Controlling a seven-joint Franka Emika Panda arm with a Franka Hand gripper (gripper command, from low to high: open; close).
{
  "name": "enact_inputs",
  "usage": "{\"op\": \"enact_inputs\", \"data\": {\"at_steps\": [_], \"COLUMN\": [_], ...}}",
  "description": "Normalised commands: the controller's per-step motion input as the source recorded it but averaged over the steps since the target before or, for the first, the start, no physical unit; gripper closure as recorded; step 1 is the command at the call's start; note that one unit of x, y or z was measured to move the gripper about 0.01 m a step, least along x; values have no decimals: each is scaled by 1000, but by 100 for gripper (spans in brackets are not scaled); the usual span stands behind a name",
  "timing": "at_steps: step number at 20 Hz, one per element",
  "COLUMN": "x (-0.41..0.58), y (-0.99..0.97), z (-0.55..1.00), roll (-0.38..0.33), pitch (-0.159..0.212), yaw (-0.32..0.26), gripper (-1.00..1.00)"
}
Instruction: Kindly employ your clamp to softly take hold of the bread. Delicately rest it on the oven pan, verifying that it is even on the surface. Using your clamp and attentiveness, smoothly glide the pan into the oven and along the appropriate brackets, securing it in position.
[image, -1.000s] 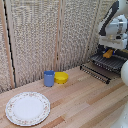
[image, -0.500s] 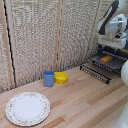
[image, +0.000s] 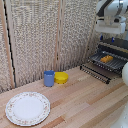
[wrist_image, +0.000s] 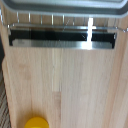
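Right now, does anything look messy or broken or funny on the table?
Nothing stands out. The bread lies on the oven pan, the blue cup and yellow bowl stand upright side by side, and the plate lies flat. No spills show.

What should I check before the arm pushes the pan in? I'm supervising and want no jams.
1. Bread on the oven pan: ok, it lies on the slats.
2. Bread lying level: cannot tell, too small.
3. Clamp free of the bread: ok, it hangs above, holding nothing.
4. Clamp fingers open or shut: open.
5. Pan seated in the oven brackets: cannot tell.
6. Blue cup, yellow bowl and plate away from the pan: ok.
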Motion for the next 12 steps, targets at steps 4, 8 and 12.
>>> {"op": "enact_inputs", "data": {"at_steps": [4,8,12], "x": [-101,-167,-161], "y": [36,0,0], "z": [-15,-95,-76], "roll": [-356,-372,-352], "pitch": [136,111,121], "yaw": [172,202,210], "gripper": [-100,-100,-100]}}
